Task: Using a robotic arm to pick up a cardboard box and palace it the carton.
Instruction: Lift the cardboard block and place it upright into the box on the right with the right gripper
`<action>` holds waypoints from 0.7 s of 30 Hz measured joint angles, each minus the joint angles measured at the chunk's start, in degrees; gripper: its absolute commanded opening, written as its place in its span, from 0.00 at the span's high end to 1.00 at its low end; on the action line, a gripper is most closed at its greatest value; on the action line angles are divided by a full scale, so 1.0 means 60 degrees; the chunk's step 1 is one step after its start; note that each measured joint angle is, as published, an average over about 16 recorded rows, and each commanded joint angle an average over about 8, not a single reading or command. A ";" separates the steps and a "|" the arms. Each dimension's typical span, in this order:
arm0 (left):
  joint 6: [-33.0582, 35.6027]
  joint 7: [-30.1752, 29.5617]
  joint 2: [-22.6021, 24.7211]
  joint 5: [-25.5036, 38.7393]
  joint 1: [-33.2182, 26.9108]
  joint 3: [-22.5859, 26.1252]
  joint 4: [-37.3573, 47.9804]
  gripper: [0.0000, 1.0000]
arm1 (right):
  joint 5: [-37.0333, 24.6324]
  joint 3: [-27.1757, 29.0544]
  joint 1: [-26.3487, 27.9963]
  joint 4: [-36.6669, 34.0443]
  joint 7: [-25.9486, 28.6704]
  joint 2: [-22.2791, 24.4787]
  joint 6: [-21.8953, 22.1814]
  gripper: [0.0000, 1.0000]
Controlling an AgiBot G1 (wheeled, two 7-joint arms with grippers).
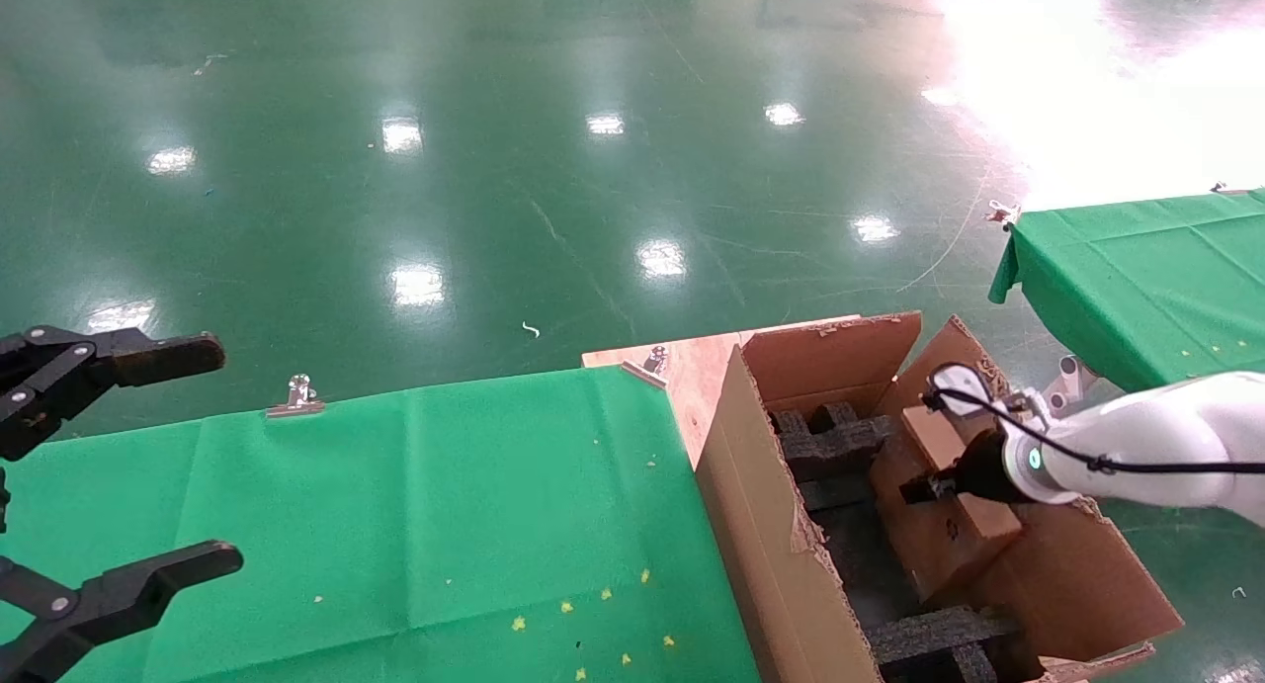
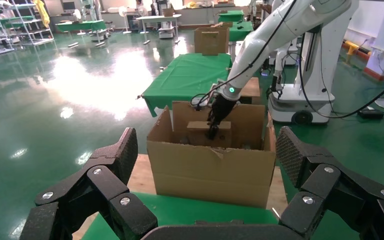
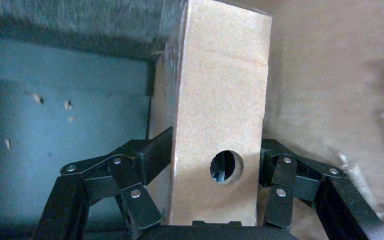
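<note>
The cardboard box (image 1: 954, 510) hangs inside the carton (image 1: 761, 525), at four o'clock in the head view, clamped by the right gripper (image 3: 215, 172). Placing step; next likely lowering, then releasing. Left gripper (image 2: 205, 185) idles spread at nine o'clock.

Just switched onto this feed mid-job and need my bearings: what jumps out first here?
The white robotic arm reaches in from the right over the large carton, its right gripper shut on the small cardboard box, which sits down inside against the carton's wall near the black foam blocks. The left gripper hangs open, at the left over the green-covered table.
</note>
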 measured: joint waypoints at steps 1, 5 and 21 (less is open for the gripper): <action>0.0000 0.0000 0.0000 0.0000 0.0000 0.0000 0.0000 0.00 | -0.0005 -0.0015 -0.0053 0.0015 0.0015 -0.0001 0.0018 1.00; 0.0000 0.0000 0.0000 0.0000 0.0000 0.0000 0.0000 0.00 | -0.0007 -0.0059 -0.0268 0.0030 0.0044 -0.0021 0.0092 1.00; -0.0002 0.0000 -0.0001 -0.0001 0.0002 0.0000 0.0001 0.00 | 0.0202 0.0040 -0.0759 -0.0178 -0.0143 -0.0202 0.0285 0.02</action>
